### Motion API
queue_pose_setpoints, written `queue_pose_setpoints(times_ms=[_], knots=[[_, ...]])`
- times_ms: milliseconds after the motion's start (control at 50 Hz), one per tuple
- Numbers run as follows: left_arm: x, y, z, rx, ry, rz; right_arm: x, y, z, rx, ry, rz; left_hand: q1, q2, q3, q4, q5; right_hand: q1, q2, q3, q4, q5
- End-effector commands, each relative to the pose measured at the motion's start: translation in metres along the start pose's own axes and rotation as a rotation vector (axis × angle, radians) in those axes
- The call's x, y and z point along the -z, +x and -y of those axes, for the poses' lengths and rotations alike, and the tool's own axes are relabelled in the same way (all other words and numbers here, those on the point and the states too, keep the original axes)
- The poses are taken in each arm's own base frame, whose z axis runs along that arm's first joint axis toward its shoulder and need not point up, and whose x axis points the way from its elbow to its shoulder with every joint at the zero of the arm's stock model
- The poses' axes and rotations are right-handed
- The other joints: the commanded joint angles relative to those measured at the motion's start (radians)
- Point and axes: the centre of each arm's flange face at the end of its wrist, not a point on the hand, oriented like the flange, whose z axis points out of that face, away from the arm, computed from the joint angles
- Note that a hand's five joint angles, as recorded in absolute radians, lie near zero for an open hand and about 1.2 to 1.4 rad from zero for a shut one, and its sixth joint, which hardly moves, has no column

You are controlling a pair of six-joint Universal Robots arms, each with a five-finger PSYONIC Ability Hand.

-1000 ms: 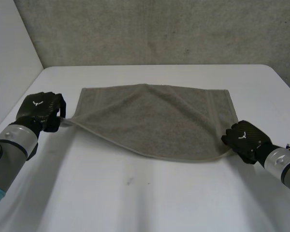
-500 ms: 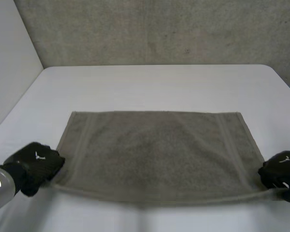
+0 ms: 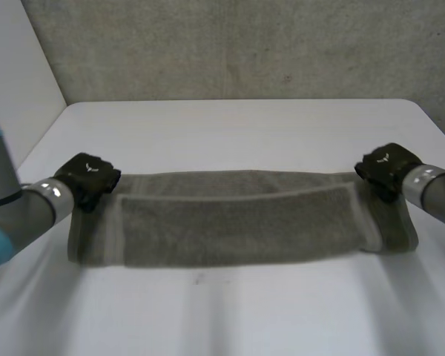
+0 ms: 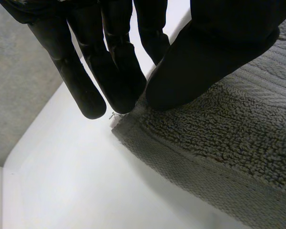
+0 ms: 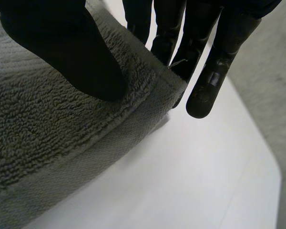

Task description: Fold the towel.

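Towel (image 3: 237, 222) is lying doubled over on white table (image 3: 237, 126), approx. mid-table. Its long axis is running L–R across the robot's front, w/ short ends pointing toward each arm. Upper layer is sitting slightly askew, its far edge slanting vs. the lower layer. L hand (image 3: 89, 178) is pinching the far L corner: thumb on top, straight fingers at the corner's edge. R hand (image 3: 386, 165) is pinching the far R corner likewise, thumb pressing the pile, fingers past the hem.
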Motion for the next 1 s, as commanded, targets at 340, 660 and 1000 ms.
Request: queue_pose_setpoints(times_ms=[340, 660, 1000], knots=[[-0.105, -0.006, 0.016, -0.012, 0.111, 0.158, -0.082, -0.009, 0.001, 0.048, 0.113, -0.258, 0.201, 0.178, 0.179, 0.178, 0.183, 0.426, 0.220, 0.212, 0.203, 0.238], [-0.092, 0.000, 0.046, -0.023, 0.166, 0.189, -0.048, 0.028, 0.041, -0.057, 0.205, -0.338, -1.002, -1.025, -1.025, -1.025, -1.020, -0.795, -1.002, -1.010, -1.019, -0.984], [0.006, 0.000, 0.071, 0.283, 0.272, 0.184, 0.028, 0.017, 0.032, -0.256, 0.093, -0.162, -1.005, -1.028, -1.028, -1.028, -1.023, -0.795, -1.002, -1.010, -1.019, -0.984]])
